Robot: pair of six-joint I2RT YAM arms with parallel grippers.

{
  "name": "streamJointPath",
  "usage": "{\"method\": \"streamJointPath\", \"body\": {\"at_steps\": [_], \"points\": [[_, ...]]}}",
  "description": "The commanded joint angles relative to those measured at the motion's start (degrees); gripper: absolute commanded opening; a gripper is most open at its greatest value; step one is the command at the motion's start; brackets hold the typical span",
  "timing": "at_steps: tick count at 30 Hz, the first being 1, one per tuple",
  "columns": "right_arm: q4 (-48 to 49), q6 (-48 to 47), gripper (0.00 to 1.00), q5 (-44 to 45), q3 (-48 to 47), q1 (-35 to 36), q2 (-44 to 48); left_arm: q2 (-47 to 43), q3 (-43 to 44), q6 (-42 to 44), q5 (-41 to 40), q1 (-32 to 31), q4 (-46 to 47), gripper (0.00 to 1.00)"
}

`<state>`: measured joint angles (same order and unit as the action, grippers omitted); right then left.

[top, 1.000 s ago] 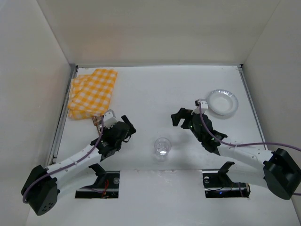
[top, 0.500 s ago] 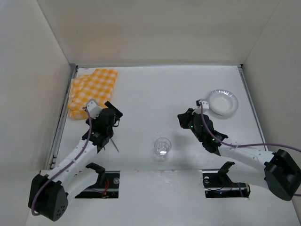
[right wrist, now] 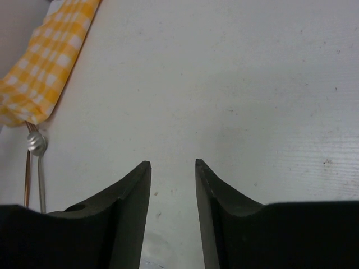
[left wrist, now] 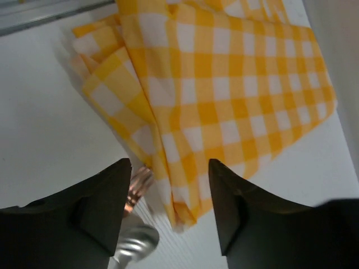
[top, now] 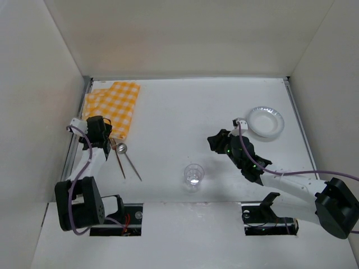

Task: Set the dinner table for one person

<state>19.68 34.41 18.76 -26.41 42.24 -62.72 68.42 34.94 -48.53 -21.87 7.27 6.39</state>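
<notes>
While the left claw (left wrist: 168, 163) hangs over the white table (top: 174, 106) with its jaws spread wide and nothing between them, the corner of a yellow-and-white checked cloth (left wrist: 224, 84) lies directly below the gap. Close beside one finger (left wrist: 101, 207), the copper tines of a fork (left wrist: 140, 182) show at the cloth's edge. The bowl of a spoon (left wrist: 137, 244) lies just next to them, nearer the claw's wrist.

The right claw (right wrist: 172, 163) is also parted, more narrowly, and holds nothing. Only bare table shows under its gap, and the cloth, fork and spoon lie well ahead of it. From above, a clear glass (top: 193, 175) stands near this claw on the arm-base side. A white plate (top: 265, 122) sits near it on the opposite side. The table spreads beneath both claws.
</notes>
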Motion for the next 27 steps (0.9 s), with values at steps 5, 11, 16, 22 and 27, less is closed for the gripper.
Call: {"method": "streamJointPath", "body": {"at_steps": [5, 11, 16, 22, 27], "points": [[2.6, 0.0, 0.63, -4.2, -2.2, 0.9, -1.4, 10.1, 6.4, -1.2, 10.3, 9.5, 6.0, 0.66], [2.6, -0.1, 0.65, -5.2, -2.9, 1.7, -2.5, 20.3, 11.1, -0.9, 11.8, 11.4, 6.2, 0.66], [2.7, -0.3, 0.65, -5.2, -2.9, 1.7, -2.4, 26.1, 14.4, -1.7, 12.0, 11.3, 6.0, 0.59], [2.8, -0.7, 0.65, -5.2, -2.9, 2.0, -2.3, 32.0, 22.2, -0.6, 10.6, 9.6, 6.1, 0.23], [2.9, -0.9, 0.65, -5.1, -2.8, 2.0, -1.9, 36.9, 30.6, 0.6, 10.9, 5.4, 6.2, 0.09]]}}
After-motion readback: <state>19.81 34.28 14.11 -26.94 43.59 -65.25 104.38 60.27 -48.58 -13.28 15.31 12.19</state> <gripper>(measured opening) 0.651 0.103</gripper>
